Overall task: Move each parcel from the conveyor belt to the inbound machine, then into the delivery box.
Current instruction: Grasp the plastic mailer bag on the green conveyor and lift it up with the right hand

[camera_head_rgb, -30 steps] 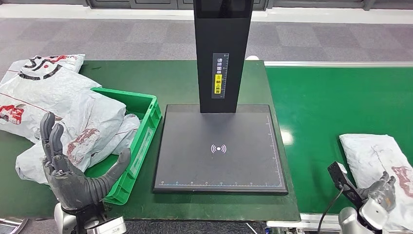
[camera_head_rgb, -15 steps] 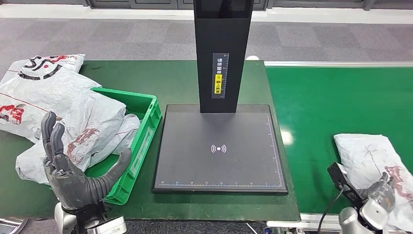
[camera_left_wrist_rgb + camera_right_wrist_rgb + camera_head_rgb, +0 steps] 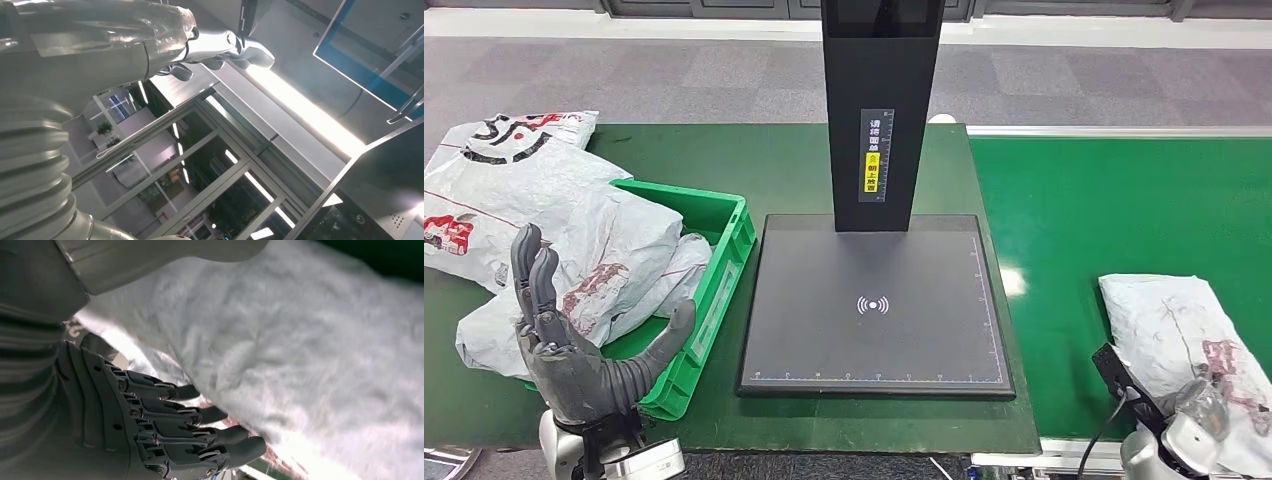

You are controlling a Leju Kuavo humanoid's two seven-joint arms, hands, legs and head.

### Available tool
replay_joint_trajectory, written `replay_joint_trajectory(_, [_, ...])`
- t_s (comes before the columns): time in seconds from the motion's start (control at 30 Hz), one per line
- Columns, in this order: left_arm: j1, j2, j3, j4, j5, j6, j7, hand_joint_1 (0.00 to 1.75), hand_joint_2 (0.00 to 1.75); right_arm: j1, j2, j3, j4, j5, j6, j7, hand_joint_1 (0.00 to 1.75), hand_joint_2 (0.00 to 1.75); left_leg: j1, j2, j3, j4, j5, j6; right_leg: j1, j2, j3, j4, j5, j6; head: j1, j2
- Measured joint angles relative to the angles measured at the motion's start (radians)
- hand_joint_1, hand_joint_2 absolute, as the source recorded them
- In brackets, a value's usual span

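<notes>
Right hand [image 3: 150, 435]: fingers straight, side by side, tips against the grey parcel [image 3: 1189, 335]; no grip that I can see.
Parcel: on the green conveyor belt [image 3: 1104, 210], lying under those fingertips.
Left hand [image 3: 574, 350]: raised, fingers spread, holding nothing, just beside the green delivery box [image 3: 719, 280].

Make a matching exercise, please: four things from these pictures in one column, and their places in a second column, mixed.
Things:
1. parcel
2. green crate
3. black scan pad
4. left hand

Places:
A. raised in front of the crate, fingers spread
B. on the conveyor belt, at the right hand
C. under the black column, in the middle
D. left of the pad, holding grey bags

Pairs: 1-B, 2-D, 3-C, 4-A
</notes>
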Motion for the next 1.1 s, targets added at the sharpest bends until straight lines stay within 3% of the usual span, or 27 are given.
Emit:
replay_joint_trajectory(0.37, [0.001,0.000,0.000,0.000,-0.004,0.004,0.008,0.00,1.75,-0.034,0.000,0.000,0.089,0.000,-0.031,-0.001,0.00,1.75,0.000,0.000,0.000,0.000,0.000,0.000,0.000,0.000,0.001,0.000,0.000,0.001,0.000,0.000])
replay_joint_trajectory(1.1, [0.001,0.000,0.000,0.011,-0.003,0.008,0.009,0.00,1.75,-0.051,0.001,0.000,0.127,0.000,-0.041,-0.015,0.00,1.75,0.000,-0.001,0.000,0.002,0.002,0.003,-0.001,-0.001,0.002,0.000,0.003,0.004,0.000,0.000])
